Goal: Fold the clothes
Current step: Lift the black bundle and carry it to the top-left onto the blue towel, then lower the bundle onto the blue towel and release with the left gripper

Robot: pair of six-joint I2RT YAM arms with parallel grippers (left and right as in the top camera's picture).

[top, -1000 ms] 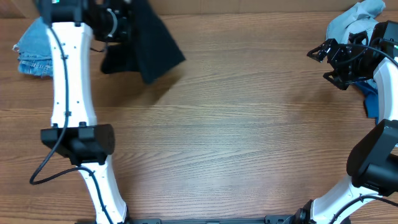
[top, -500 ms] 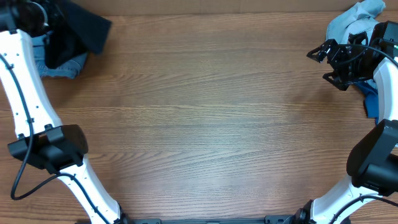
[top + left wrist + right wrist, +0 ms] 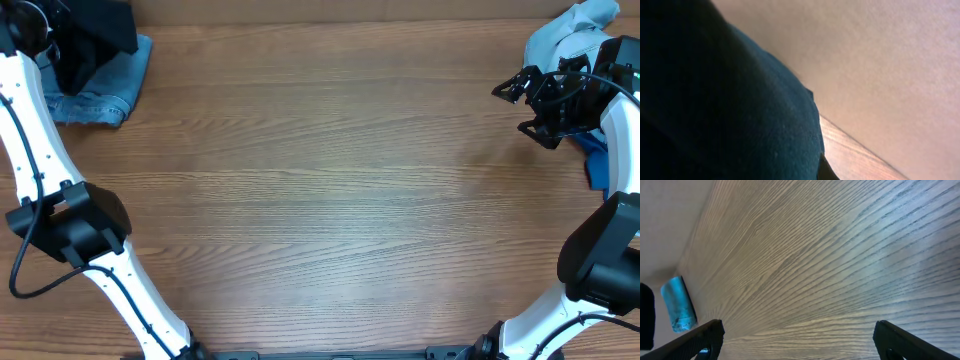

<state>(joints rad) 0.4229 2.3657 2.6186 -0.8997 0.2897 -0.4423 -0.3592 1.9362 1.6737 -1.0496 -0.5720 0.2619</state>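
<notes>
Your left hand (image 3: 50, 35) is pinched shut on the shirt (image 3: 100, 35), far left; right hand (image 3: 520, 100) gapes empty. Looks limp and light: grab the shoulders.

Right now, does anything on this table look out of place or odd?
Yes. The black shirt sits bunched at the far-left corner, overlapping the denim and running out of frame; its fabric fills much of the left wrist view. At the right edge, the blue clothes lie crumpled.
</notes>
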